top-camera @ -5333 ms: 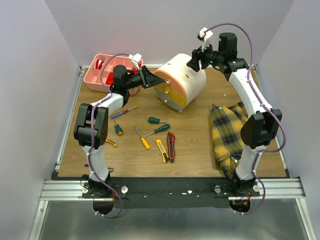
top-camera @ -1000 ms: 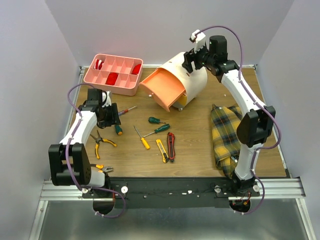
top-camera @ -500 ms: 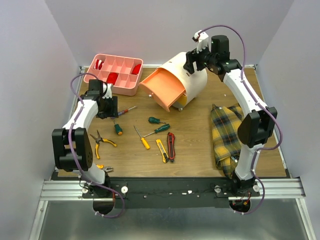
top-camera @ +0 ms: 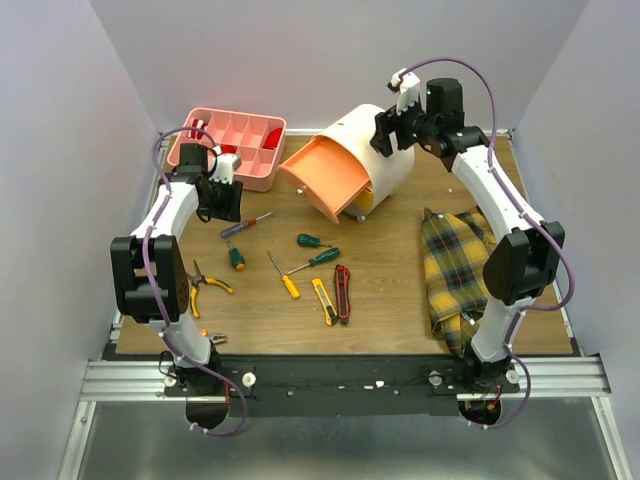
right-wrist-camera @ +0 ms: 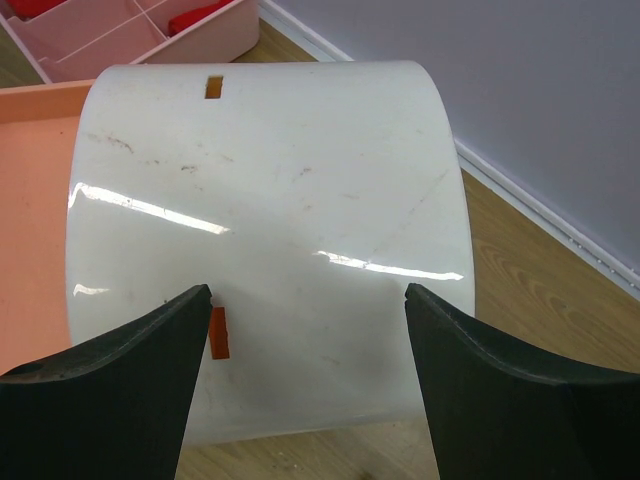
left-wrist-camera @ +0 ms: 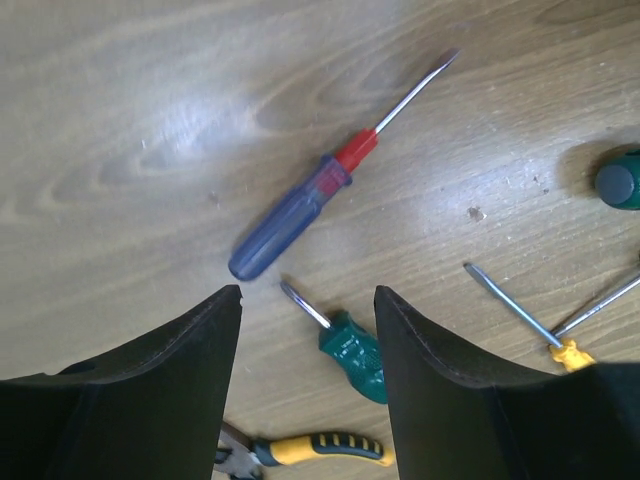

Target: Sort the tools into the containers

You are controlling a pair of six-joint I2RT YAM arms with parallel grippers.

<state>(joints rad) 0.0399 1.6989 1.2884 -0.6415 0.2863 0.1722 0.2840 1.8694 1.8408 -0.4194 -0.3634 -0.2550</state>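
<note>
- Left fingers (left-wrist-camera: 150, 380), spread and empty, hover over a blue screwdriver (left-wrist-camera: 300, 212); a green screwdriver (left-wrist-camera: 352, 345) lies just nearer.
- Pink tray (top-camera: 228, 180) sits far left; drawer unit (right-wrist-camera: 270, 200) to its right, orange drawer (top-camera: 325, 175) out.
- Right fingers (right-wrist-camera: 110, 370) are spread, empty, above the unit.

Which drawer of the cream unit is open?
The orange drawer, pulled far out of the cream unit toward the left arm's side. The yellow-fronted drawer beneath it sits pushed in, only a sliver showing.

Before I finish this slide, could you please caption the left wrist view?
Left jaws open above a blue-handled flathead screwdriver on the wooden table, a stubby green screwdriver nearby.
</note>
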